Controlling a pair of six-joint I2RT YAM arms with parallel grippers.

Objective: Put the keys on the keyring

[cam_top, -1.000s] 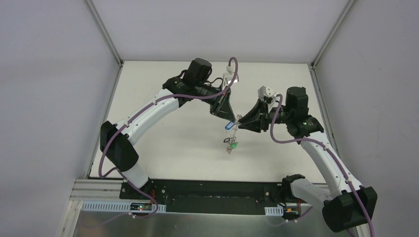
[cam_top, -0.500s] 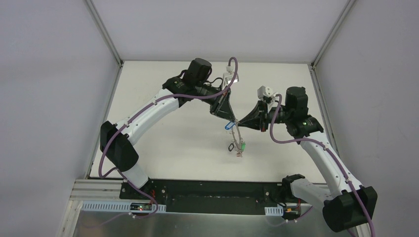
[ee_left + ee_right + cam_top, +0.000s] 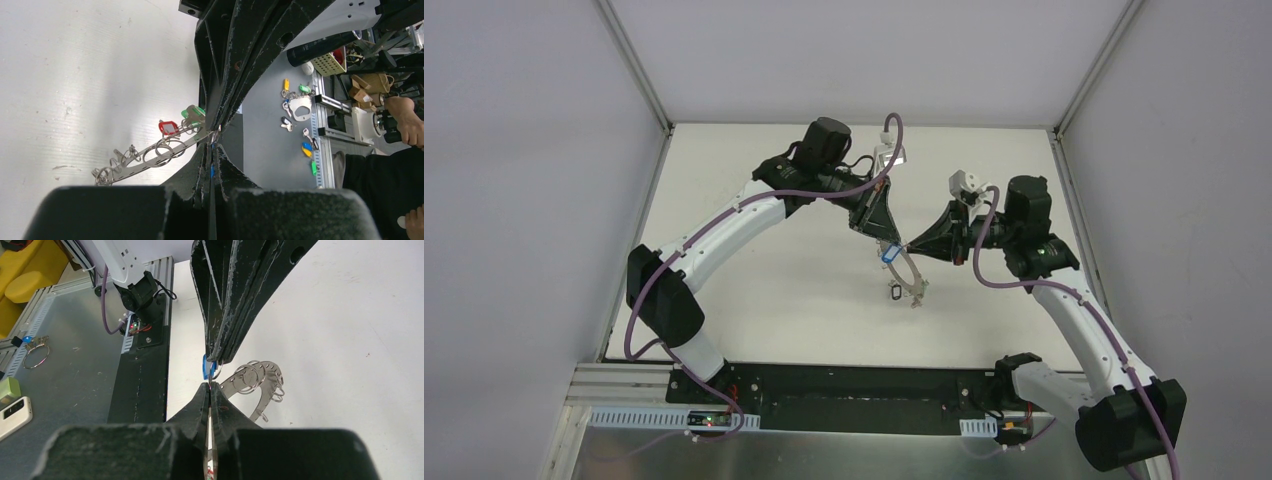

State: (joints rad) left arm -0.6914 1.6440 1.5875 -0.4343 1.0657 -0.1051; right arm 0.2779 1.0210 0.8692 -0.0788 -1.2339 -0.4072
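The keyring (image 3: 910,276) is a flat grey metal arc with small wire loops, and it hangs in the air between the two arms, above the white table. My left gripper (image 3: 891,244) is shut, with the blue tag (image 3: 205,367) of one of the keys pinched at its tip; a blue sliver (image 3: 212,170) shows between its jaws. My right gripper (image 3: 910,250) is shut on the keyring's upper end (image 3: 222,384), tip to tip with the left one. The red tag (image 3: 169,127) and the green tag (image 3: 194,113) hang from the keyring (image 3: 150,157). A black tag (image 3: 893,293) dangles at its low end.
Both arms meet over the middle of the white table (image 3: 754,290). Grey side walls and the black base rail (image 3: 844,385) bound it. Off the table, spare tagged keys (image 3: 300,107) lie on a grey bench. Another ring of keys (image 3: 35,352) and a phone (image 3: 12,412) lie on a metal plate.
My right gripper has shut on the keyring's upper end. The keyring's lower end has swung rightwards, so it now hangs tilted. The left gripper stays shut and has barely moved.
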